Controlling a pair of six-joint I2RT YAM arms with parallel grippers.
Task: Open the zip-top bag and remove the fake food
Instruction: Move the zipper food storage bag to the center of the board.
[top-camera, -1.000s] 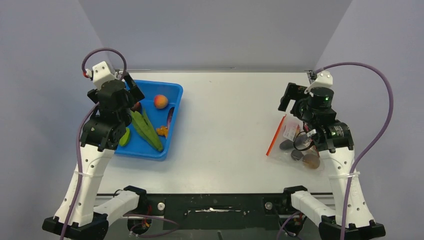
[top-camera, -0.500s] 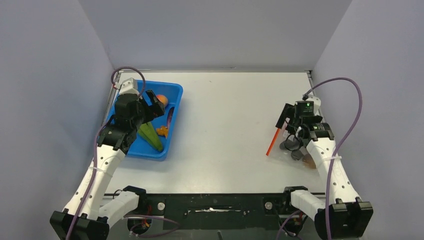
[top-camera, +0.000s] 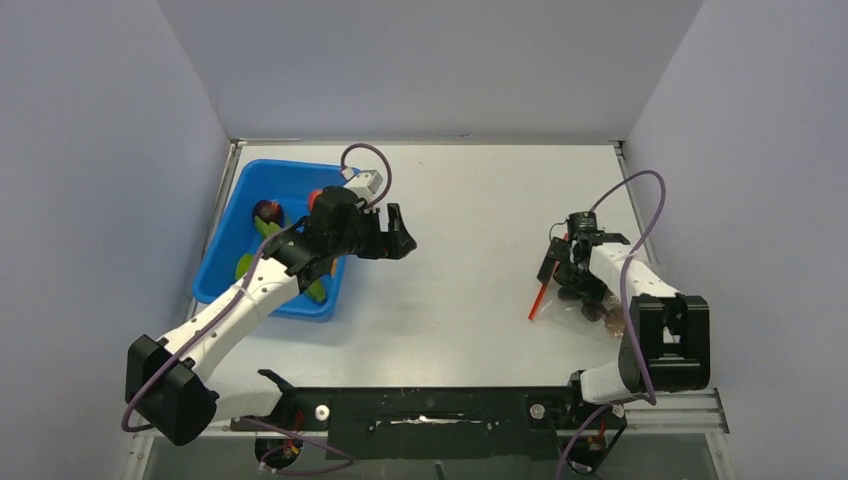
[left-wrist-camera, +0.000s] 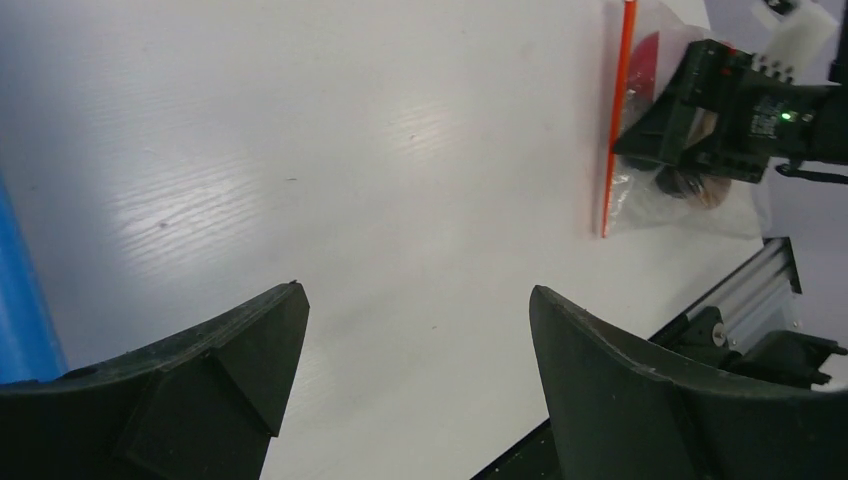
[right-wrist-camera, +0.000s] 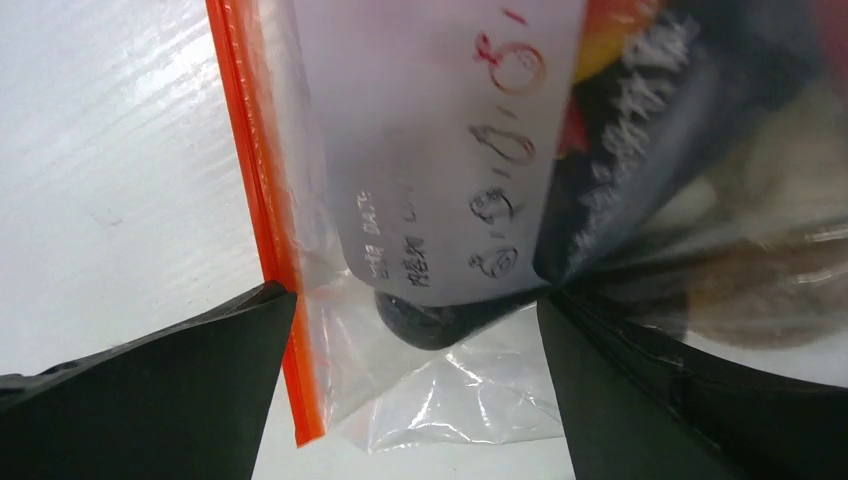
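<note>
The zip-top bag (top-camera: 585, 298) lies flat at the right of the table, its orange-red zipper strip (top-camera: 540, 295) facing left. The fake food (top-camera: 592, 308) inside shows as dark and brownish pieces. In the right wrist view the bag (right-wrist-camera: 470, 390) fills the frame, with the zipper strip (right-wrist-camera: 262, 220), a white label and a dark piece (right-wrist-camera: 430, 325). My right gripper (right-wrist-camera: 415, 310) is open, low over the bag's near zipper corner, jaws on either side. It also shows in the top view (top-camera: 560, 262). My left gripper (top-camera: 405, 235) is open and empty above mid-table, and sees the bag (left-wrist-camera: 650, 120) far off.
A blue tray (top-camera: 225, 255) sits at the left with long green pods (top-camera: 272, 232), a dark red piece (top-camera: 265, 210) and a peach mostly hidden by my left arm. Its edge shows in the left wrist view (left-wrist-camera: 15, 300). Grey walls enclose the table.
My left arm has swung out of the blue tray, rightward to mid-table. My right arm has folded down, bringing its gripper low onto the bag's zipper edge.
</note>
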